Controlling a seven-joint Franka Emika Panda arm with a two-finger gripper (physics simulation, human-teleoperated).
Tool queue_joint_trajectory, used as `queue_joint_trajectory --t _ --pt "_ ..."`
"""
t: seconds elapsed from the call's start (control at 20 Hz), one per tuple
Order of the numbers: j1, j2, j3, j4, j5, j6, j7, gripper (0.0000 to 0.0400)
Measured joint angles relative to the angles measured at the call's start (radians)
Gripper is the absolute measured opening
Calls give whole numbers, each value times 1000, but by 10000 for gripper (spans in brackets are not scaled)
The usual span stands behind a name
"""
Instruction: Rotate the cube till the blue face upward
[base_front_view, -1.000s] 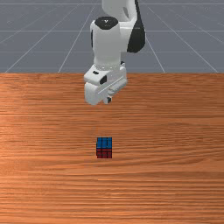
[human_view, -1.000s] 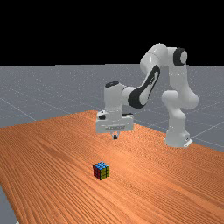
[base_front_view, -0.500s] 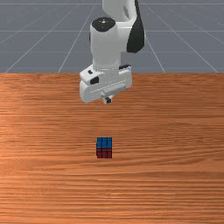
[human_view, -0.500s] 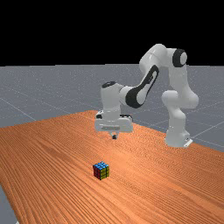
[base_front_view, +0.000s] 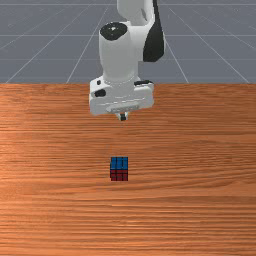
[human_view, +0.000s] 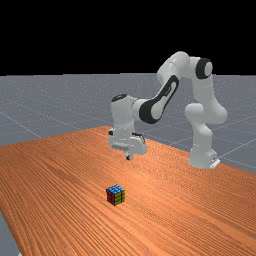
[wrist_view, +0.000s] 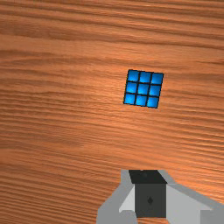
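Spreading out around the cube (base_front_view: 119, 169) on all sides is the orange-brown wood table (base_front_view: 200, 200), its grain running in long streaks. Well apart from the cube, toward the far view's right, stands the foot of the white and grey arm (human_view: 202, 120), and from there the arm bends up and reaches over the table toward the cube. At its end the gripper (base_front_view: 123, 117) hangs above the tabletop, higher than the cube and apart from it; in the front view its tips come nearly in line over the cube, a touch to that view's right. The broad white hand is turned with its wide side toward the front view's camera. The two fingers are brought together, tip against tip, with nothing held between them. In the wrist view the cube lies out ahead of the dark fingertips, bare wood between, its edges slightly askew to them. The cube rests flat on the table with its blue face upward, a three-by-three grid of blue squares parted by black lines. Below that blue top, its red side faces the front view's camera, and the far view shows red on that view's left and yellow on its right.
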Motion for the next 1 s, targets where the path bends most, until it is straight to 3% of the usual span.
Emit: queue_joint_trajectory --t 0.15,0.4,1.0 --pt "-6 52 0 72 17 -14 22 0" --pt "-34 262 10 301 57 -37 56 0" --pt "-49 474 19 444 84 -35 102 0"
